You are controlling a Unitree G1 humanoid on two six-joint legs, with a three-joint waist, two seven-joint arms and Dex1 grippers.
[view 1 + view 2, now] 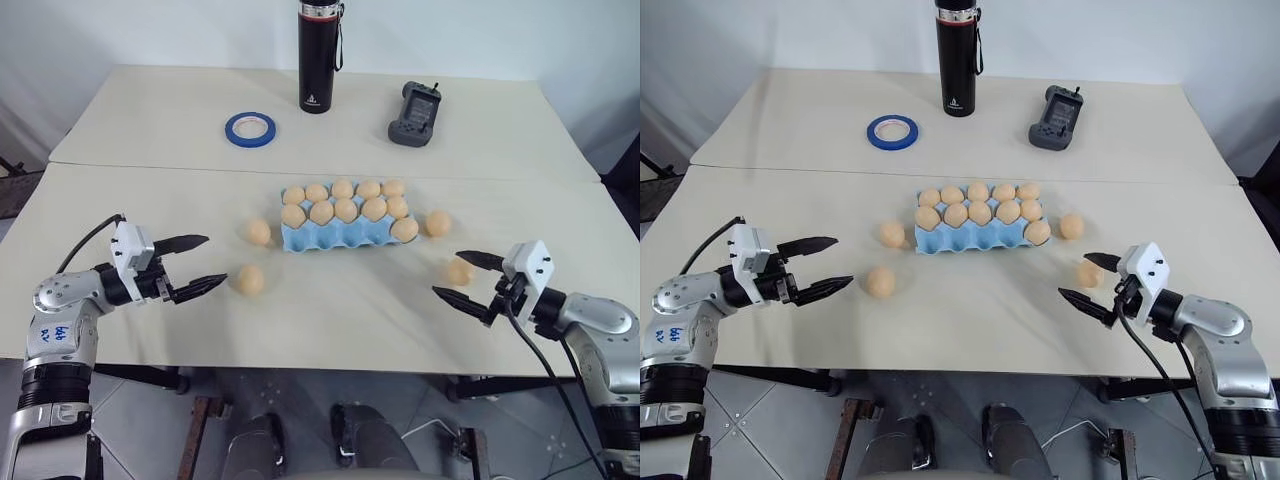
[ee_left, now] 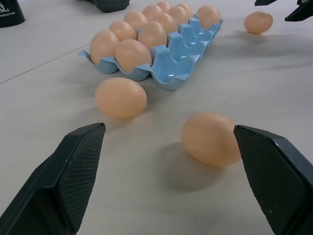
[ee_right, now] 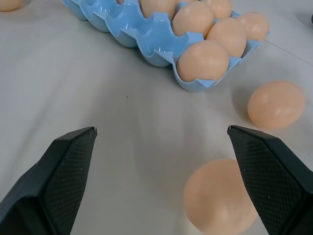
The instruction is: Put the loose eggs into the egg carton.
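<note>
Eggs sit in and around a light blue carton [image 1: 345, 238] near the middle of a pale table [image 1: 330, 320], seen from above the robot's two arms. Inside the carton, 5 eggs fill the far row, 5 fill the middle row, and 1 sits at the right end of the near row, whose other cups are bare. 4 loose eggs lie on the table. 1 egg [image 1: 259, 232] rests just beside the carton's left end, and another [image 1: 250, 279] lies nearer the robot, below and slightly left of the first. A third egg [image 1: 438, 222] rests just beside the carton's right end, and a fourth [image 1: 459, 271] lies nearer the robot on the right. The left gripper [image 1: 195, 265] hovers low over the table at the left, pointing toward the centre, its 2 black fingers spread wide and holding nothing; the nearer left egg lies just past its fingertips [image 1: 213, 281]. The right gripper [image 1: 455, 278] mirrors it on the right side, fingers also spread wide and empty, with the fourth egg just beyond the gap between them. In the right wrist view that egg [image 3: 221, 196] lies close to 1 finger, though contact cannot be judged. At the table's far side, a roll of blue tape [image 1: 250, 129] lies to the left, a black bottle [image 1: 320, 55] stands upright in the middle, and a dark grey handheld device [image 1: 416, 113] lies to the right.
</note>
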